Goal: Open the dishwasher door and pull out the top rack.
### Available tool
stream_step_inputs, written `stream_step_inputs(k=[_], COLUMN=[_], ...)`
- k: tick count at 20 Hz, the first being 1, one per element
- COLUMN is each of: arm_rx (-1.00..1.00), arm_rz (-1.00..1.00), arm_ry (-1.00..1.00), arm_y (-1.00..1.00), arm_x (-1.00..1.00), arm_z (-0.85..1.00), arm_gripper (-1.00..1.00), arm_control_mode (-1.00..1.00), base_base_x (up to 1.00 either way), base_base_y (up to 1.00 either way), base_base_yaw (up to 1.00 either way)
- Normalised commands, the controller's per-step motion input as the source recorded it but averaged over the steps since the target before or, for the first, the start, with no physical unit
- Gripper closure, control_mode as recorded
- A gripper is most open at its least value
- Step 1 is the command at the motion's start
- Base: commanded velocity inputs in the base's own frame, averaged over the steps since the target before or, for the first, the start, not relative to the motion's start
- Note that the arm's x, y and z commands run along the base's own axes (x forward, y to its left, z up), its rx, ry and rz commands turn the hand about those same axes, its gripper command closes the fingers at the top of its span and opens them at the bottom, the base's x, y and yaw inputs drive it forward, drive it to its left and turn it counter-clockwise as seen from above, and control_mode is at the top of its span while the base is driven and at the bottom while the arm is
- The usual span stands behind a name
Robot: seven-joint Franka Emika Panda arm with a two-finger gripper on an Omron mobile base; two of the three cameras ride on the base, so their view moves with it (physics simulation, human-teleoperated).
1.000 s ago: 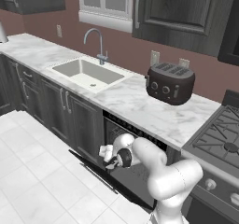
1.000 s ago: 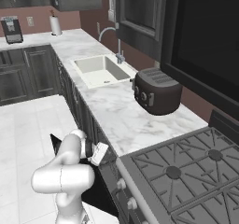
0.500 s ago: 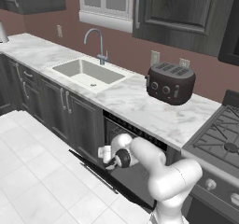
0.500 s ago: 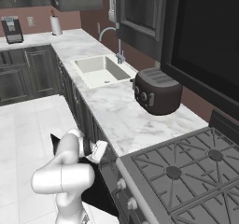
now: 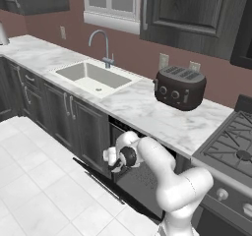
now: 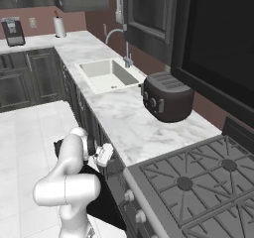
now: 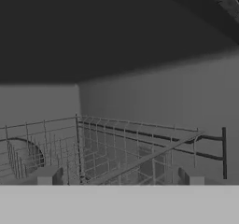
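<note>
Your door (image 5: 106, 183) lies dropped open, flat and low over the floor under the marble surface (image 5: 162, 117), between the sink cabinets and the stove. Your pincer (image 7: 122, 177) is at the mouth of the open dishwasher, its two tips spread well apart with nothing between them. The rack (image 7: 135, 146) sits right in front of it inside the dark cavity, its grey wire corner post and top rails close ahead of the tips, and you cannot tell whether either tip touches the wire.
</note>
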Motion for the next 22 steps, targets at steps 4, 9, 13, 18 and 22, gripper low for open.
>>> stream_step_inputs(k=[4, 9, 13, 18, 22], arm_rx=[-0.05, -0.03, 0.00, 0.01, 0.00], arm_rz=[0.00, 0.00, 0.00, 0.00, 0.00], arm_ry=[0.22, 0.29, 0.25, 0.26, 0.69], arm_y=[-0.46, -0.48, -0.52, -0.59, -0.07], arm_x=[0.56, 0.74, 0.74, 0.51, 0.90], arm_z=[-0.37, -0.49, -0.09, -0.13, -0.78], arm_gripper=[-1.00, -1.00, -1.00, -1.00, -1.00], arm_control_mode=[-1.00, -1.00, -1.00, -1.00, -1.00], base_base_x=[0.00, 0.00, 0.00, 0.00, 0.00], base_base_y=[0.00, 0.00, 0.00, 0.00, 0.00], base_base_yaw=[0.00, 0.00, 0.00, 0.00, 0.00])
